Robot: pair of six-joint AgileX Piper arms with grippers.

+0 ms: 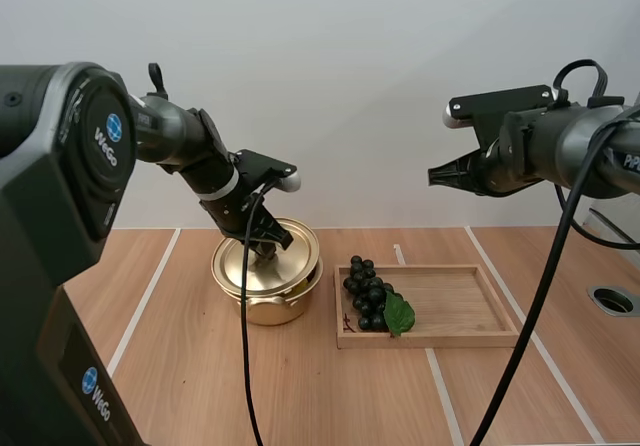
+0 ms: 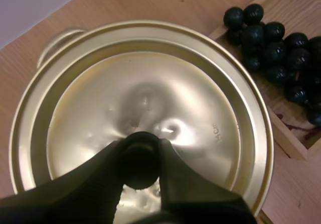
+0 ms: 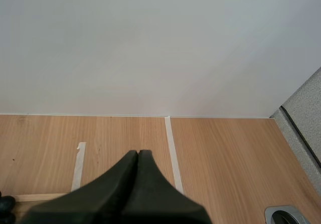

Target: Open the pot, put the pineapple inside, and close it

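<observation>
A gold pot [image 1: 270,308] stands on the table left of centre. Its gold lid [image 1: 268,258] rests tilted over the rim. My left gripper [image 1: 264,247] is shut on the lid's black knob [image 2: 139,164], the two fingers pinching it from either side [image 2: 140,146]. A bunch of dark grapes [image 1: 370,298] with a green leaf lies at the left end of the wooden tray [image 1: 470,306]; the grapes [image 2: 281,58] also show beside the lid. My right gripper [image 1: 436,176] hangs high above the tray's right part, shut on nothing, its fingers together as one wedge [image 3: 138,154].
White tape lines [image 1: 150,291] cross the wooden table. A round metal-rimmed hole [image 1: 612,299] sits near the table's right edge, also seen below the right gripper [image 3: 283,215]. A plain wall stands behind the table.
</observation>
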